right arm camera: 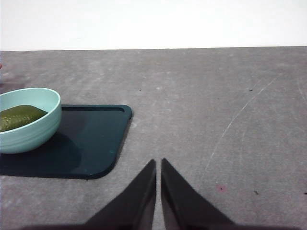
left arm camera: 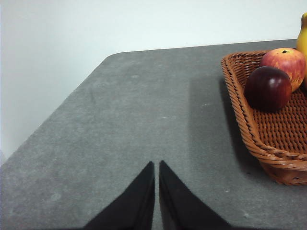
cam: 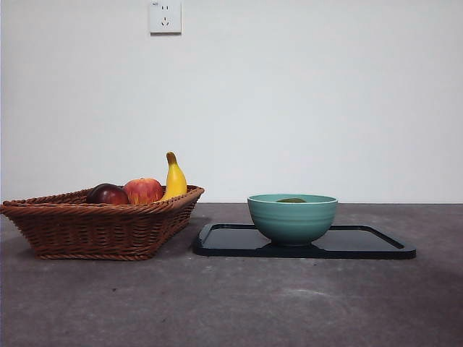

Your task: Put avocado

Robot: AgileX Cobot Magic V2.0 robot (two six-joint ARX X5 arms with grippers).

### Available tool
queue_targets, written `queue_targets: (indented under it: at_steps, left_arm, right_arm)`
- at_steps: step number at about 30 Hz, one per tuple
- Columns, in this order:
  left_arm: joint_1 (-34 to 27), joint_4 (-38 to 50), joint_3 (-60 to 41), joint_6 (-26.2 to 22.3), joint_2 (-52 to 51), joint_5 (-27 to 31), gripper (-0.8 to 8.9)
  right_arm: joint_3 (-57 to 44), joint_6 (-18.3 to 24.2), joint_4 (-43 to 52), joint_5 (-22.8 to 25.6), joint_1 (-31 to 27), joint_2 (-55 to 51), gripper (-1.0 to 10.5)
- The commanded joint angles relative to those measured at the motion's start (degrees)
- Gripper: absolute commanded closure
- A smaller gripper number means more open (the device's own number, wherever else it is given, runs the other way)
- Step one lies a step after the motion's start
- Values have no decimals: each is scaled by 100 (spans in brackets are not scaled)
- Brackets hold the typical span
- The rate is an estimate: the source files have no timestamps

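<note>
The dark green avocado (right arm camera: 20, 117) lies inside the teal bowl (cam: 292, 217); in the front view only its top (cam: 291, 200) shows above the rim. The bowl (right arm camera: 29, 120) stands on a dark tray (cam: 362, 242). My left gripper (left arm camera: 156, 165) is shut and empty, low over bare table beside the wicker basket (left arm camera: 268, 139). My right gripper (right arm camera: 158, 163) is shut and empty, over bare table beside the tray (right arm camera: 91, 143). Neither gripper shows in the front view.
The wicker basket (cam: 101, 224) on the left holds a dark red-purple fruit (cam: 107, 194), a red apple (cam: 143, 190) and a banana (cam: 173, 178). A wall socket (cam: 165, 16) is on the back wall. The table's rounded corner (left arm camera: 108, 57) shows in the left wrist view.
</note>
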State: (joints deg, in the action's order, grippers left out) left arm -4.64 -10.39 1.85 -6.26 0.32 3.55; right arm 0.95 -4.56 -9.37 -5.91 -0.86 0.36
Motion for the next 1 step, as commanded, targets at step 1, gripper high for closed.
queue_targets:
  at_steps: [1]
  left_arm:
    - [-22,-33,-116,52,-13,13,799]
  right_arm:
    - [-37,-55,31,0,2,-15,938]
